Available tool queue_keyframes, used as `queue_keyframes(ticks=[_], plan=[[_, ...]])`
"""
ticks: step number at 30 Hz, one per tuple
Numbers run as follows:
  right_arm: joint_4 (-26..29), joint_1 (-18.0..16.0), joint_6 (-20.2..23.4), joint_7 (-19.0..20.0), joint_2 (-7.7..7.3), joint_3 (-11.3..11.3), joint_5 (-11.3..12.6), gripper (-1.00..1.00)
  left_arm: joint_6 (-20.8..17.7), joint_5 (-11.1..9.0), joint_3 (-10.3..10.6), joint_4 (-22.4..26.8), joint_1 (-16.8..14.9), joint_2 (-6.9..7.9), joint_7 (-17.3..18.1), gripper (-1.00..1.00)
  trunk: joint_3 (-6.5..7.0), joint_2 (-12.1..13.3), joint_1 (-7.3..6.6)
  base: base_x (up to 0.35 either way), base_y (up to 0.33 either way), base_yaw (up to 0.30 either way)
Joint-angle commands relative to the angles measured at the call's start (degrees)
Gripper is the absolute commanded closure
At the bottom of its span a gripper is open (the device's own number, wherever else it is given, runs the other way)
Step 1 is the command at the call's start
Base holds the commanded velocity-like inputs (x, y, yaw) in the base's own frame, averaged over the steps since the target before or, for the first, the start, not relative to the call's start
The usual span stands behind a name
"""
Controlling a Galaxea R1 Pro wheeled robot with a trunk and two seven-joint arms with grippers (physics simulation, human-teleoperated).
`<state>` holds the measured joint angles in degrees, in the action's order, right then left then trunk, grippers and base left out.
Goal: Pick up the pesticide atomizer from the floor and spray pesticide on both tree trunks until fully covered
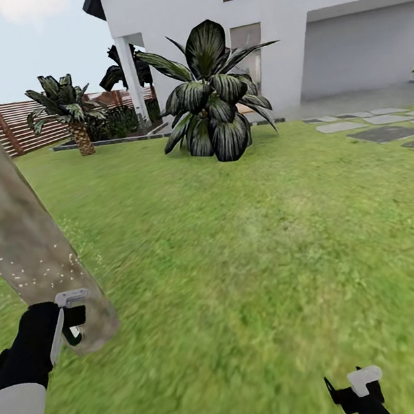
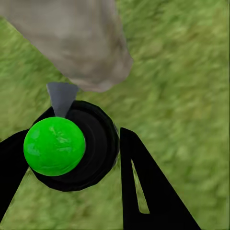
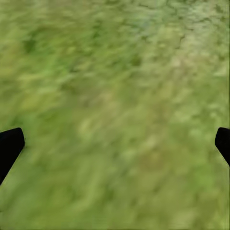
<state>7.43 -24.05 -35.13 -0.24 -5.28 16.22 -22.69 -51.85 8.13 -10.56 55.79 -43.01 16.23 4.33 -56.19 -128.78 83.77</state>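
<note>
left gripper (image 2: 72,158): black fingers (image 2: 143,191) spread either side of the atomizer, closed onto it; seen in head view low at left, black forearm, grey-white bracket at the tip
pesticide atomizer (image 2: 55,146): held in left gripper; bright green round top on a black round body, grey pointed nozzle aimed at the trunk base; in head view mostly hidden behind the gripper, only a dark bit visible
tree trunk (image 1: 6,222): thick, pale grey-beige mottled brown, leaning across the left of head view; base meets the grass just beside the left gripper; small white specks scattered on the lower part; in left wrist view the trunk base (image 2: 81,43) sits just beyond the nozzle
nozzle-to-trunk: near, touching or not cannot tell
right gripper (image 1: 358,391): low at right of head view, over bare grass, well apart from the trunk; in right wrist view black fingertips (image 3: 9,146) far apart at the frame edges, wide open, nothing between them
lawn (image 1: 240,242): green grass, blurred
broad-leaved plant (image 1: 211,94): dark striped leaves, mid-lawn, far off
small palm (image 1: 68,112): by the fence, far left
fence (image 1: 9,126): brown horizontal slats, behind the palm
house (image 1: 256,22): white, two windows up top, behind the plant
stepping stones (image 1: 383,125): grey slabs in the grass, right side
</note>
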Motion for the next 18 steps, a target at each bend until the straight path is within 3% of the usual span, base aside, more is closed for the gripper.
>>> queue_keyframes(ticks=[1,5,7,9,10,11,13,16,18], plan=[[-0.1,0.0,-0.2,0.0,0.0,0.5,-0.6,-1.0,-0.3,0.5,-0.2,1.2,-0.2,0.14,0.5,1.0,-0.05,0.0,0.0,0.045,-0.001,0.26],[-0.1,0.0,-0.2,0.0,0.0,0.5,-0.7,-1.0,-0.9,0.5,-0.3,2.8,-0.9,0.34,0.6,1.0,-0.05,0.0,0.0,0.008,0.0,0.275],[-0.1,0.0,-0.2,0.0,0.0,0.5,-0.7,-1.0,-1.0,0.5,-0.8,2.8,-0.9,1.27,0.6,1.0,-0.05,0.0,0.0,0.0,0.0,0.278],[-0.1,0.0,-0.2,0.0,0.0,0.5,-0.7,-1.0,-1.0,0.4,-2.9,2.8,-0.9,1.99,0.6,1.0,-0.05,0.0,0.0,0.0,0.0,0.278],[-0.1,0.0,-0.2,0.0,0.0,0.5,-0.7,-1.0,-1.0,0.4,-5.1,2.8,-0.7,2.21,0.7,1.0,-0.05,0.0,0.0,0.0,0.0,0.278],[-0.1,0.0,-0.2,0.0,0.0,0.5,-0.7,-1.0,-1.0,0.4,-5.5,2.8,-0.4,2.15,0.7,1.0,-0.05,0.0,0.0,0.0,0.0,0.278],[-0.1,0.0,-0.2,0.0,0.0,0.5,-0.6,-1.0,-1.0,0.2,-5.2,2.8,-0.6,1.3,0.7,1.0,-0.05,0.0,0.0,0.0,0.0,0.278],[-0.1,0.0,-0.2,0.0,0.0,0.5,-0.6,-1.0,-1.2,0.4,-2.6,2.8,-2.1,-0.99,0.6,1.0,-0.05,0.0,0.0,0.0,0.0,0.25],[-0.1,0.0,-0.2,0.0,0.0,0.5,-0.6,-1.0,-3.4,0.4,-2.1,2.8,-3.8,-1.36,0.6,1.0,-0.05,0.0,0.0,0.0,0.0,0.11]])
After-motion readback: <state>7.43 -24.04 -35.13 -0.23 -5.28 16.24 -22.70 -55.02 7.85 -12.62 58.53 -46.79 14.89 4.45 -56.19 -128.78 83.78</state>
